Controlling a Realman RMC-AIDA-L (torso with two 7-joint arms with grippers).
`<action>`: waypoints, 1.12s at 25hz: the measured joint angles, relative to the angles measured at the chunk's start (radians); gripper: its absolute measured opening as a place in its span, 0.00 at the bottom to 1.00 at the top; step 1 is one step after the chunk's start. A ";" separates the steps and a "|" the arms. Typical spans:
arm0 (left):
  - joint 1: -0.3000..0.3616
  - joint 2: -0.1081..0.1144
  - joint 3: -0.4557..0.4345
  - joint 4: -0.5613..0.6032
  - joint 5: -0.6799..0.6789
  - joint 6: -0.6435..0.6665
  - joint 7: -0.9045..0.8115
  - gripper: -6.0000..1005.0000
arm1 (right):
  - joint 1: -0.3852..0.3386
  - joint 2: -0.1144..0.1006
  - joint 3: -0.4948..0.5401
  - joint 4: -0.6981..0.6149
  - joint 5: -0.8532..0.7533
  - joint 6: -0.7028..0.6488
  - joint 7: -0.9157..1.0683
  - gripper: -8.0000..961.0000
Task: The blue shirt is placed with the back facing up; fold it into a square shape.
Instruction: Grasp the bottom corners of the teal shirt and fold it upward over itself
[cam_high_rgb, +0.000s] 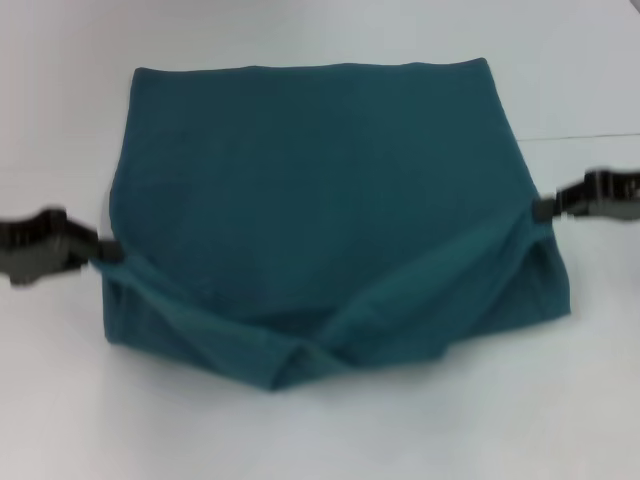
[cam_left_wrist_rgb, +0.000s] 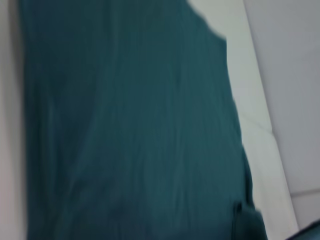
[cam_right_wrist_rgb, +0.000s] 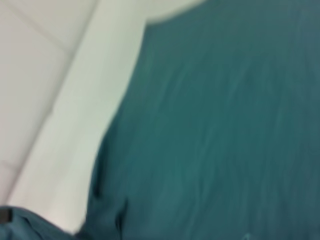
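The blue shirt (cam_high_rgb: 320, 190) lies on the white table (cam_high_rgb: 320, 430), plain side up, its far edge straight. The near part is raised and sags in the middle, with folds running down to a low point at the front. My left gripper (cam_high_rgb: 108, 252) is at the shirt's left edge and my right gripper (cam_high_rgb: 543, 211) at its right edge. Each is shut on the cloth, which pulls taut toward it. The shirt (cam_left_wrist_rgb: 130, 125) fills most of the left wrist view, and the shirt (cam_right_wrist_rgb: 225, 125) does the same in the right wrist view. The right wrist view shows a bit of finger at the lower left corner.
Bare white table surrounds the shirt on every side. A strip of the table edge (cam_left_wrist_rgb: 260, 125) shows beside the cloth in the left wrist view, and the table edge (cam_right_wrist_rgb: 85, 125) in the right wrist view, with pale floor beyond.
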 joint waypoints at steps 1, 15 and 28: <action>-0.018 0.007 0.002 -0.001 0.001 -0.027 -0.011 0.04 | 0.001 -0.004 0.000 -0.001 0.026 0.022 0.009 0.01; -0.155 -0.057 0.269 -0.178 0.001 -0.671 -0.034 0.04 | 0.071 0.040 -0.198 0.150 0.034 0.624 0.034 0.01; -0.186 -0.069 0.318 -0.158 -0.003 -0.819 -0.039 0.05 | 0.128 0.031 -0.240 0.182 -0.018 0.770 0.054 0.01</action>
